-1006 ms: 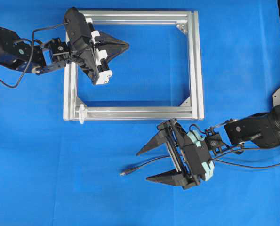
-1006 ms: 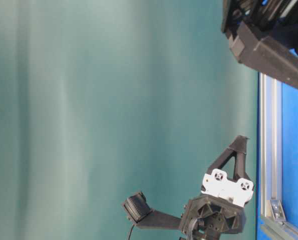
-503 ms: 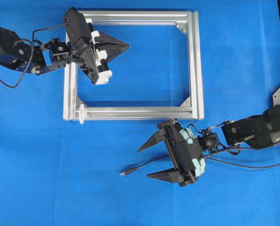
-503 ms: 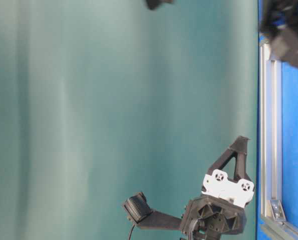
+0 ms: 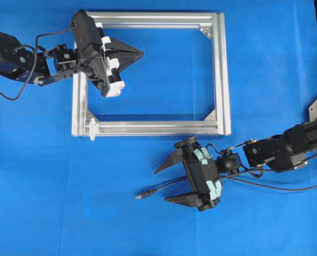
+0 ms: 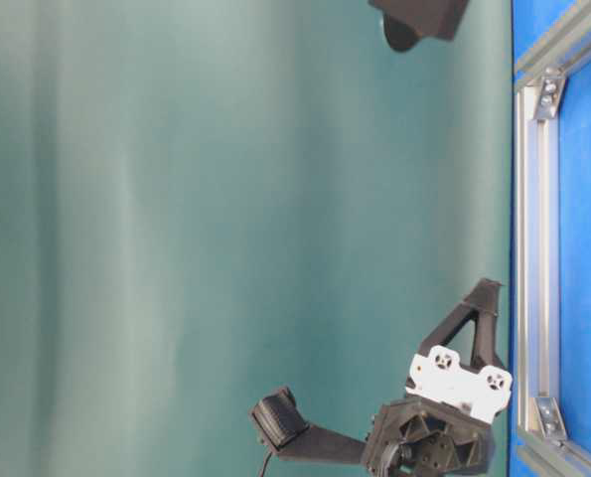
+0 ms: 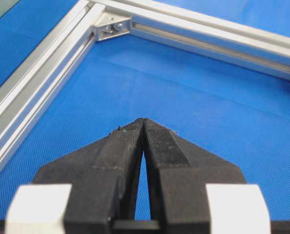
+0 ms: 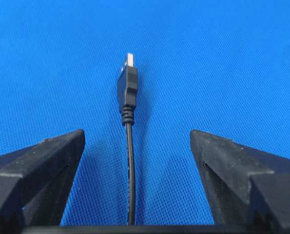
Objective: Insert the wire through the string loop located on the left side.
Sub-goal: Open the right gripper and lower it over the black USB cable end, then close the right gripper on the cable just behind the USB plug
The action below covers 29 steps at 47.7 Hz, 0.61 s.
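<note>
black and thin, the wire (image 5: pixel 163 186) lies loose on the blue table (image 5: pixel 67 202), its plug end (image 8: pixel 126 83) pointing to the left in the overhead view and lying free of everything. nothing has lifted it, so the job looks to be at its very start.

the right tool (image 5: pixel 166 184) hangs over the wire with its jaws spread wide, one finger on each side of the cable. in the right wrist view the cable runs straight up the middle between the two black fingers (image 8: pixel 42 161), neither of which touches it. whether the tips are down at table level cannot be told from these views.

the string loop (image 5: pixel 92 128) shows as a small whitish thing at the lower left corner of the silver frame (image 5: pixel 222 74), well apart from the plug. it is too small here to make out its opening or which way it faces.

the left tool (image 5: pixel 139 53) is pressed shut on nothing, its tips together over the bare blue inside the frame, near the upper left corner and away from the loop.

what is left, by my reading: close on the wire just behind the plug, lift it, carry it across to the lower left corner, line the metal tip up with the loop and push it through. none of that is done yet. the loop being so small, aiming the tip will likely be the hard part.
</note>
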{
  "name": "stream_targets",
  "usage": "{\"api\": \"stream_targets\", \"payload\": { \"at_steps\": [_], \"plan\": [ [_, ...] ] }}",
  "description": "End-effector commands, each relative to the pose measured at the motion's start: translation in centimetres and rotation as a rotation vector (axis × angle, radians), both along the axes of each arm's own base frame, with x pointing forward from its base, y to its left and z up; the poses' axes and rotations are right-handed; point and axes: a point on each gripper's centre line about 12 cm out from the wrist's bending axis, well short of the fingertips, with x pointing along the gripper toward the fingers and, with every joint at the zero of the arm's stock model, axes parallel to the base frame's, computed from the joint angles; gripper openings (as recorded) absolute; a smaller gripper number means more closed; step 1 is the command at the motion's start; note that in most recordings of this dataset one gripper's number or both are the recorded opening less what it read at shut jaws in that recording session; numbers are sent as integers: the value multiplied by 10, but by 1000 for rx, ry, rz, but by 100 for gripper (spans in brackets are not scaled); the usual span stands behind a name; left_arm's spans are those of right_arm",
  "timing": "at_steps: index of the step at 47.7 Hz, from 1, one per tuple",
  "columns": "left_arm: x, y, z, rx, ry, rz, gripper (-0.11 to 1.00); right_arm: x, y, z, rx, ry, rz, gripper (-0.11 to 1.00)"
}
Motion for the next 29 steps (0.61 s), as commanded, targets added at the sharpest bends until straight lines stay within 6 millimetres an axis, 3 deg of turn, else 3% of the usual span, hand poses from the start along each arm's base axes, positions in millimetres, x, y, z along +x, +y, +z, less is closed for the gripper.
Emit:
{"api": "stream_targets", "payload": {
  "at_steps": [1, 8, 13, 17, 24, 29],
  "plan": [
    [1, 0, 15, 12, -41, -4, 0, 6, 3, 9, 13, -36, 1, 89],
    [0, -1, 14, 12, -40, -4, 0, 6, 3, 6, 13, -30, 1, 87],
    [0, -1, 14, 11, -38, -4, 0, 6, 3, 6, 11, -27, 0, 79],
    [0, -1, 13, 11, -37, -4, 0, 5, 3, 5, 6, -25, 4, 60],
    [-1, 0, 14, 11, -37, -2, 0, 5, 3, 6, 2, -41, 12, 17],
    [0, -1, 14, 11, -38, -4, 0, 5, 3, 7, -1, -51, 25, 1]
  ]
}}
